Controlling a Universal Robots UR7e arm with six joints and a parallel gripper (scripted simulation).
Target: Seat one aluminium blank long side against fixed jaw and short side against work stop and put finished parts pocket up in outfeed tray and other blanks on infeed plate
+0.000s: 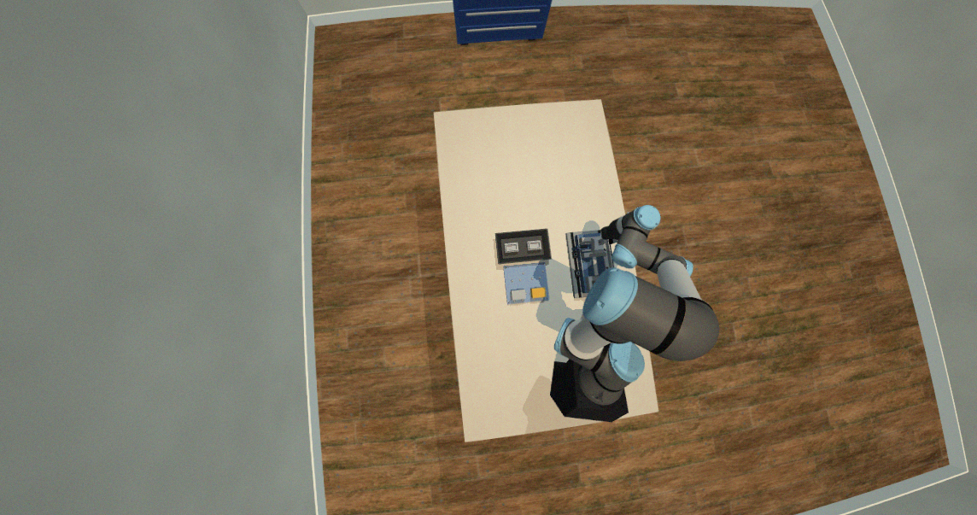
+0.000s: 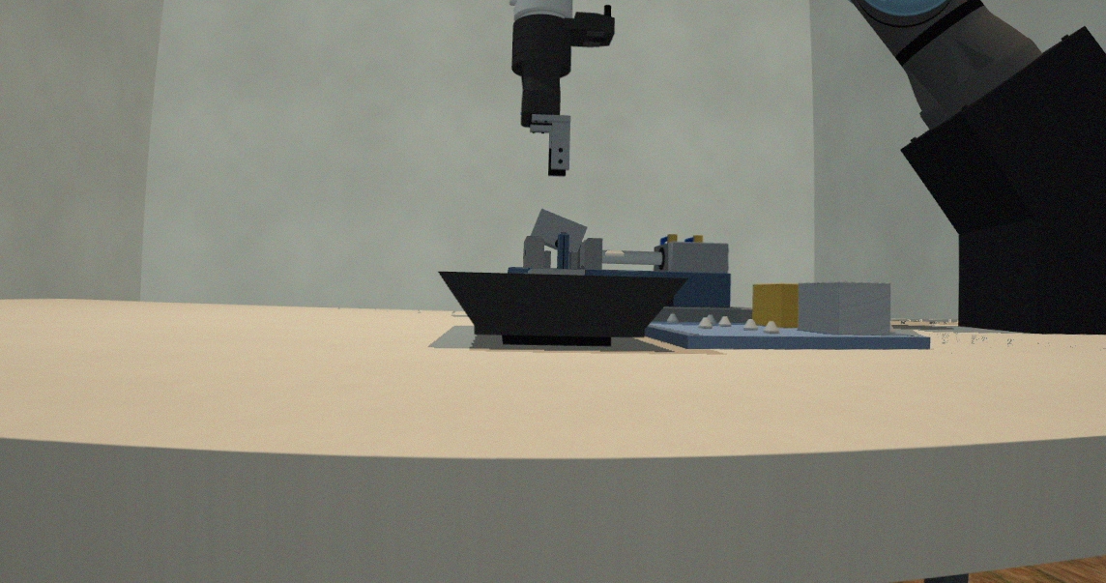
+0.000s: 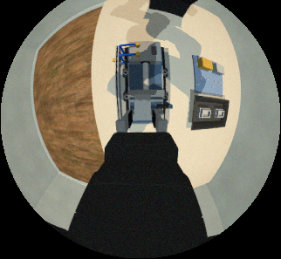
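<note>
My gripper [image 2: 557, 154] hangs open and empty well above the vise [image 2: 619, 258]; the wrist view shows its fingers spread over the vise's near end [image 3: 141, 78]. A grey aluminium blank [image 2: 559, 229] sits tilted in the vise, one corner up, not flat; it shows between my fingers in the wrist view [image 3: 141, 110]. On the blue infeed plate [image 1: 525, 284] lie another aluminium blank [image 1: 518, 295] and a brass blank [image 1: 538, 293], side by side. The black outfeed tray [image 1: 522, 246] holds two finished parts [image 1: 510, 245] [image 1: 534, 245], pockets up.
The tray [image 2: 561, 301] stands in front of the vise in the side view and hides the vise's lower part. Small pins [image 2: 719, 320] stick up from the infeed plate. My arm's black base [image 1: 589, 392] stands at the table's near end. A blue drawer cabinet [image 1: 504, 2] is by the far wall.
</note>
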